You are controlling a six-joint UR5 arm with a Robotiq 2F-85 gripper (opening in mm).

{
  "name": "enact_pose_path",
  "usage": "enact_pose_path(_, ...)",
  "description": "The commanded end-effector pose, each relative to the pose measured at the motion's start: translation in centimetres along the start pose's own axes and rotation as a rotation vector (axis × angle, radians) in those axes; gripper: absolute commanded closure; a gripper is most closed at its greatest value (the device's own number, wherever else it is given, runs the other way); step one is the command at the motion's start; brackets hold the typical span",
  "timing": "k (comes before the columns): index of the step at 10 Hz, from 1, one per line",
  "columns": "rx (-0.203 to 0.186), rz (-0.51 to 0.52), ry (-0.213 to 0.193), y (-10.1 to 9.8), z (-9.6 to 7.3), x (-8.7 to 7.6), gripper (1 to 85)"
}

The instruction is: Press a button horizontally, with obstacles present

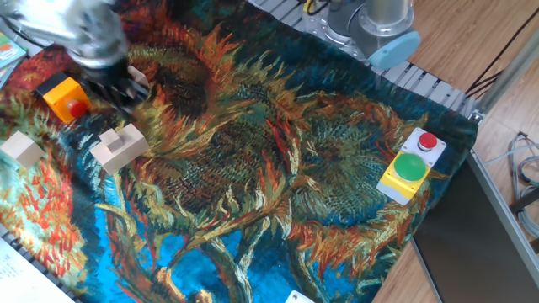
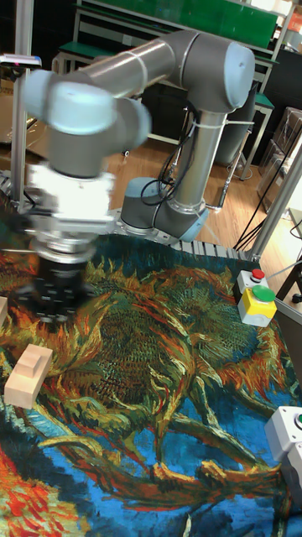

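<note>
The small orange box sits at the far left of the cloth, its red button facing right. My gripper hangs just right of the button, blurred by motion, so its fingertips do not show clearly. One obstacle cube peeks out behind the gripper. The notched block lies in front of the gripper, and a second cube sits at the left edge. The tall fixed view shows the gripper above the notched block; the orange box is out of that view.
A larger yellow-and-grey box with green and red buttons stands at the right of the sunflower cloth. The arm's base is at the back. A grey box sits at the cloth's near right edge.
</note>
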State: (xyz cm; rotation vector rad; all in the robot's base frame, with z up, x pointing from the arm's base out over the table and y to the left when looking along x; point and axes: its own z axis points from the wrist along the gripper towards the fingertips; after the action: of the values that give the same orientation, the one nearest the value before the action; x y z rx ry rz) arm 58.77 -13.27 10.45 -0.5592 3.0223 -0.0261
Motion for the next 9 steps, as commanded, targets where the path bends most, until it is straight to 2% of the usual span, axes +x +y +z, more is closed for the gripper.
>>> enact_pose_path(1,0.037,0.036,0.006,4.8,-0.7,-1.5,84.3)
enact_pose_path(3,0.026,-0.027,0.014,5.1,-0.6,-1.3,84.3)
enact_pose_path(4,0.016,-0.055,-0.018,5.3,-0.5,-2.1,84.3)
enact_pose_path(5,0.007,-0.041,-0.045,6.5,0.4,-3.2,84.3)
enact_pose_path(6,0.003,-0.008,-0.062,9.0,1.6,-5.0,84.3)
enact_pose_path(7,0.002,0.018,-0.062,10.6,2.2,-6.0,84.3)
enact_pose_path(9,0.034,0.038,-0.001,9.7,2.2,-4.4,84.3)
